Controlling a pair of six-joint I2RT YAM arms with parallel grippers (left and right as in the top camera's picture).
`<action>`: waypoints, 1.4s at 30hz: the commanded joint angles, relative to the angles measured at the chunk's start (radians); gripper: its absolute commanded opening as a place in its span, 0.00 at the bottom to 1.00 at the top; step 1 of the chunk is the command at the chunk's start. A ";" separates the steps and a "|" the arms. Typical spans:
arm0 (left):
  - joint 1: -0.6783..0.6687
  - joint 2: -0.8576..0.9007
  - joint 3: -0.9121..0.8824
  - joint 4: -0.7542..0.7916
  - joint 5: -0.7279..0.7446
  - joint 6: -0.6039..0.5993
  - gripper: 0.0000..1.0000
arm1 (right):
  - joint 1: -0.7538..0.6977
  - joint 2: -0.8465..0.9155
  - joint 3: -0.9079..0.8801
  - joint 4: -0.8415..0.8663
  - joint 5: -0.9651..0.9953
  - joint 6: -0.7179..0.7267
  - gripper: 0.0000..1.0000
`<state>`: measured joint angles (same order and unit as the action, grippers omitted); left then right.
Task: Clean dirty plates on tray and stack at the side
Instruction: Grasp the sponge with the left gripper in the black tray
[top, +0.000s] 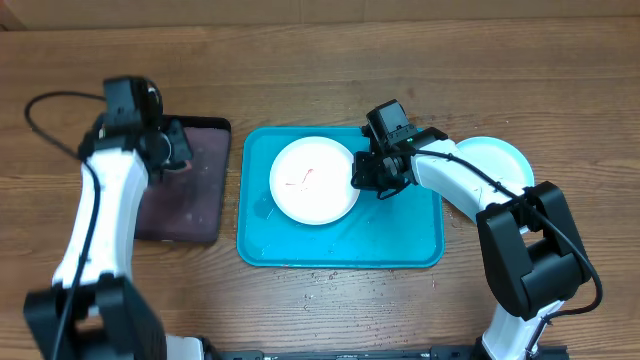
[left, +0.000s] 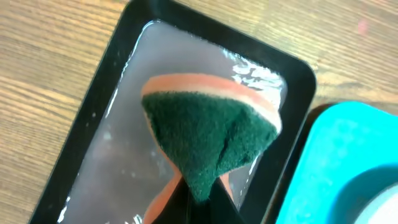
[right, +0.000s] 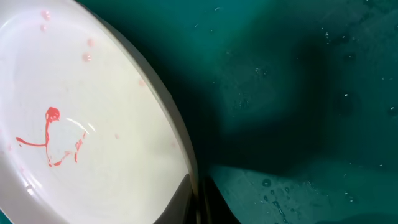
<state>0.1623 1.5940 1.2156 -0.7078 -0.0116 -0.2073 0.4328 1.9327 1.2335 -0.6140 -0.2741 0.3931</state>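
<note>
A white plate (top: 313, 180) with a red smear (right: 50, 137) lies on the teal-blue tray (top: 400, 245). My right gripper (top: 362, 172) is shut on the right rim of this plate (right: 93, 93), one finger above the rim and one below it. A light blue plate (top: 500, 155) rests on the table to the right of the tray, partly behind my right arm. My left gripper (top: 175, 150) hangs over the dark tray (top: 205, 200) and is shut on a sponge (left: 211, 137), green scouring side up with orange underneath.
The dark black-rimmed tray (left: 124, 43) holds a film of water. Its right rim lies close beside the left rim of the teal tray (left: 336, 162). Water drops dot the teal tray floor (right: 298, 186). Bare wooden table surrounds both trays.
</note>
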 joint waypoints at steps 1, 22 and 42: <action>0.034 -0.140 -0.145 0.076 0.074 0.002 0.05 | 0.001 -0.023 0.014 0.003 -0.015 0.008 0.04; 0.147 -0.235 -0.450 0.451 0.353 0.016 0.04 | 0.001 -0.023 0.014 0.003 -0.015 0.008 0.04; 0.147 -0.234 -0.450 0.447 0.353 -0.011 0.04 | 0.001 -0.023 0.014 0.003 -0.015 0.008 0.04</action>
<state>0.3031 1.3533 0.7700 -0.2657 0.3202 -0.2081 0.4328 1.9327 1.2335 -0.6155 -0.2741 0.3927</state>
